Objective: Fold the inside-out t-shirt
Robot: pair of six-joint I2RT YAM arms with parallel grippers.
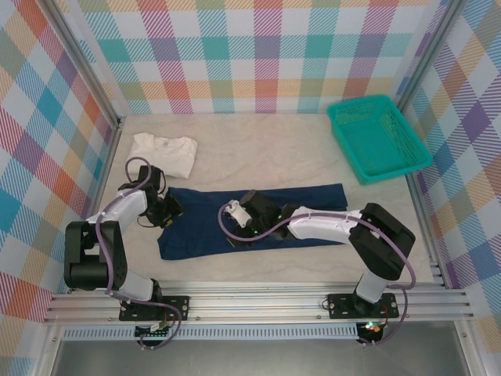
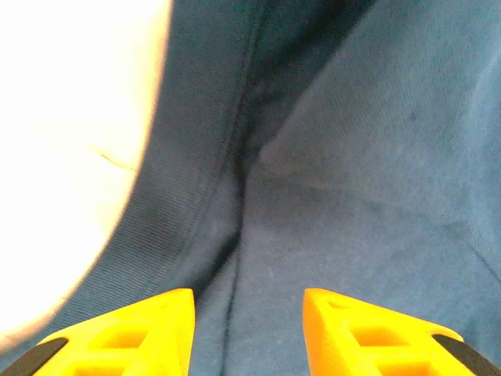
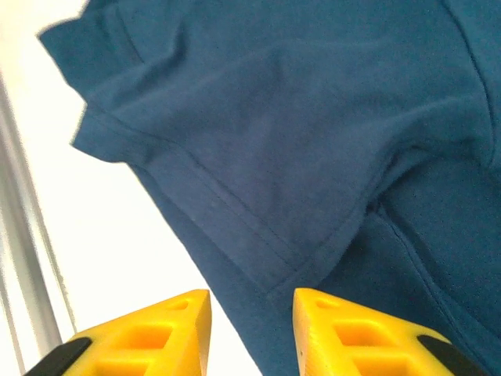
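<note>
hovering over the dark navy cloth t-shirt (image 1: 313, 200), left gripper (image 2: 249, 329) at nine o'clock and right gripper (image 3: 250, 329) mid-cloth have jaws spread, likely readying a pinch.

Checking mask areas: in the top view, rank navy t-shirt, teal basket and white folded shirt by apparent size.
1. navy t-shirt, largest
2. teal basket
3. white folded shirt, clearly smallest

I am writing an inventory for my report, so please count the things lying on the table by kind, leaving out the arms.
Shirts: 2, the navy t-shirt and the white shirt
Baskets: 1, the teal basket
Total: 3
</note>
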